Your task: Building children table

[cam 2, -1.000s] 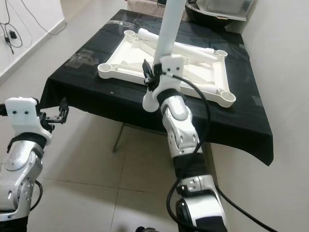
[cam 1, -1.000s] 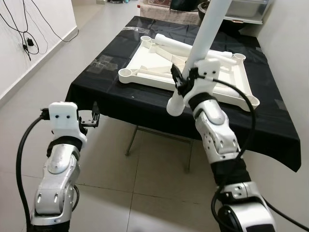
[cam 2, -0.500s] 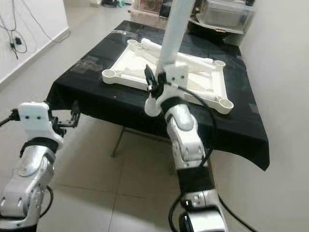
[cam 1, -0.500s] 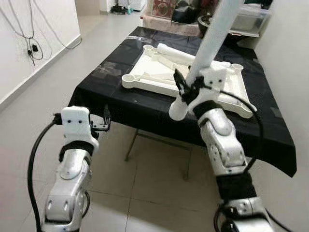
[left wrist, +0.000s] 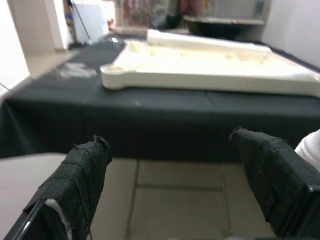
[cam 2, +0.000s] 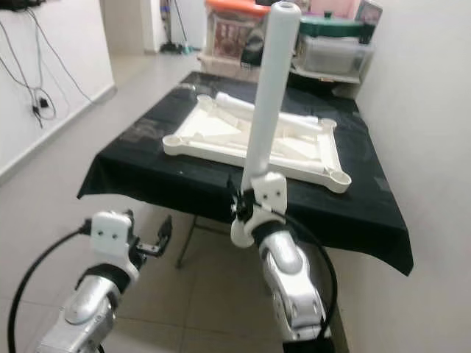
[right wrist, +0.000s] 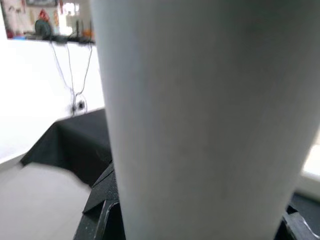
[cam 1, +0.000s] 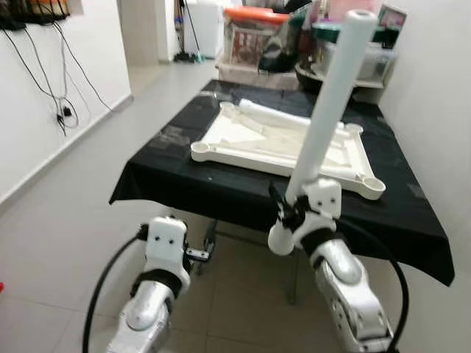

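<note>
My right gripper (cam 1: pixel 283 213) clamps the white table leg (cam 1: pixel 327 110) nearly upright; upturned tabletop (cam 1: pixel 221 153) lies ahead at the table's (cam 1: pixel 169 184) centre; left gripper (left wrist: pixel 175 190) gapes wide, idle.

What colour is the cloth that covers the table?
The cloth is black, clearest in the left eye view.

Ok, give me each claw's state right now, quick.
Left claw: open, holding nothing, low in front of the black-draped table.
Right claw: shut on the white table leg, held nearly upright.
</note>
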`<state>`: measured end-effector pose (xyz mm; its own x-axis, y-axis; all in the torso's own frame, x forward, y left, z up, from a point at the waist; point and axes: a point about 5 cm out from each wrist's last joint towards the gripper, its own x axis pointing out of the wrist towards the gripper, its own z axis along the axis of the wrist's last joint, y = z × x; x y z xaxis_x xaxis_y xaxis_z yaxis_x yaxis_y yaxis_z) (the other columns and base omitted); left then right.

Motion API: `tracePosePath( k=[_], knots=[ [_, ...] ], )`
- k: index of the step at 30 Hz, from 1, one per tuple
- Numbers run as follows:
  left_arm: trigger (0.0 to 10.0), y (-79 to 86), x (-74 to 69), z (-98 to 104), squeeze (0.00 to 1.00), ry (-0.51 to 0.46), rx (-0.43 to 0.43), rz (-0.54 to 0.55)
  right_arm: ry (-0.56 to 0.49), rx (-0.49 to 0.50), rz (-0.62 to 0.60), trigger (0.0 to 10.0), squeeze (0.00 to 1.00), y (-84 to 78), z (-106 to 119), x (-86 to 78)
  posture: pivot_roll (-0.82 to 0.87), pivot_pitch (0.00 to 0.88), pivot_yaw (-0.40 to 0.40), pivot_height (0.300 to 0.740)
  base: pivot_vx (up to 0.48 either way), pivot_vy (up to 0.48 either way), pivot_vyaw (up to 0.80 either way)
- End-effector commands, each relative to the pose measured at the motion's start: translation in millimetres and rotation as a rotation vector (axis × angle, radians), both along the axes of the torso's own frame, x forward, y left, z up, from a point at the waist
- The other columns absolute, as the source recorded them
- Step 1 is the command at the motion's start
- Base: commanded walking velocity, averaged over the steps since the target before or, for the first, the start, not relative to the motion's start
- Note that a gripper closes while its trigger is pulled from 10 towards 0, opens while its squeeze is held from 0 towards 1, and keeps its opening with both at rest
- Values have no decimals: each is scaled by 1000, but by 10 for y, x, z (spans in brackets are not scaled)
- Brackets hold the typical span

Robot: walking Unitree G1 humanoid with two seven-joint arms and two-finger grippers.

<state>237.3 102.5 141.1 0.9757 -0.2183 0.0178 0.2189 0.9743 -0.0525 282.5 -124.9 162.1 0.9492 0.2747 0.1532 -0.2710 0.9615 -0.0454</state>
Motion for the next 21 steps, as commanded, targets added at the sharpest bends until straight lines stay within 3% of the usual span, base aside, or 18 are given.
tracePosePath(
  k=[1, 2, 9, 17, 21],
  knots=[
    [10000, -27, -10, -33, 0, 12, 5, -10, -2, -7, -1, 10000, 0, 14, 19, -17, 11, 0, -76, 740, 0, 0, 0],
    [10000, -54, -39, -94, 0, 36, 11, -35, 22, -14, 5, 10000, 0, 51, -62, -82, 5, 0, -74, 740, 0, 0, 0],
    [10000, -82, -47, -156, 0, 39, 34, -67, 28, -41, 9, 10000, 0, 45, -102, -103, 9, 0, -84, 740, 0, 0, 0],
    [10000, -54, 53, -112, 0, 7, 38, -40, 31, -42, 18, 10000, 0, 49, -100, -110, 16, 0, -80, 740, 0, 0, 0],
    [10000, -84, -23, -141, 0, 24, 24, -30, 40, -39, 19, 10000, 0, 40, -126, -151, 9, 0, -71, 740, 0, 0, 0]
  ],
)
